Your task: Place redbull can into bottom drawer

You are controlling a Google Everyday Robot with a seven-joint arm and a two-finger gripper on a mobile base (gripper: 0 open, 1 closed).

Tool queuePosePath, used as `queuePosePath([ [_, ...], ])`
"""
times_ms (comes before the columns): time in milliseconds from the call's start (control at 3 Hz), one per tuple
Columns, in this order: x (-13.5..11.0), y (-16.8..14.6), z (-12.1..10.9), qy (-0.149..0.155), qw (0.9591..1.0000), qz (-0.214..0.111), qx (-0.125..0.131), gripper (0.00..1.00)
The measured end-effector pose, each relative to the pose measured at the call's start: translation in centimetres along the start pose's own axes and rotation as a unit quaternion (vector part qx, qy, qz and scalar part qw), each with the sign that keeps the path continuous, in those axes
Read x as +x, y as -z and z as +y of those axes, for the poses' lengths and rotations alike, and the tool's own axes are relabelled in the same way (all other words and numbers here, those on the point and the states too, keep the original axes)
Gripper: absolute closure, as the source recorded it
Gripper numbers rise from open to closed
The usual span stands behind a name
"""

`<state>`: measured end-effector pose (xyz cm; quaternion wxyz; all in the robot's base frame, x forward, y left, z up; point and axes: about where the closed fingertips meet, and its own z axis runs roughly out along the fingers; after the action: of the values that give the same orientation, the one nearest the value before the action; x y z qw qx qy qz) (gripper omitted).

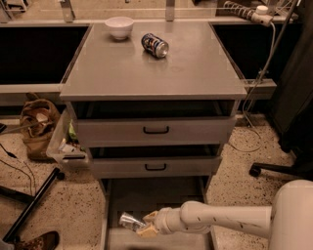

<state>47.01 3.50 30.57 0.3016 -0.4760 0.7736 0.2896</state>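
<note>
**While the claw (146, 228) grips it, the redbull can (128, 221) sits low in the bottom drawer (156, 193)**

Reaching in from the right, the white arm (220, 219) holds the claw over the front left part of the pulled-out bottom drawer. Its fingers are clenched on one end of the silver can, which lies nearly level and points left. Whether the can touches the drawer floor cannot be told. On the worktop (195, 73) lie a dark blue can (155, 45) and a white bowl (119, 27).

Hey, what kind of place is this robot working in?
Likely a lab or workshop: a grey metal drawer cabinet, a power strip and an office chair base. The end effector holds the redbull can over the bottom drawer.
</note>
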Motion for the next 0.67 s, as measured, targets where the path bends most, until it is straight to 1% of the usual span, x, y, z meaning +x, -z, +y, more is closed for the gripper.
queuePosePath([
  [333, 0.0, 0.0, 0.0, 0.000, 1.0000, 0.000, 0.000, 1.00],
  [667, 1.3, -1.5, -0.3, -0.017, 0.9998, 0.000, 0.004, 1.00],
])
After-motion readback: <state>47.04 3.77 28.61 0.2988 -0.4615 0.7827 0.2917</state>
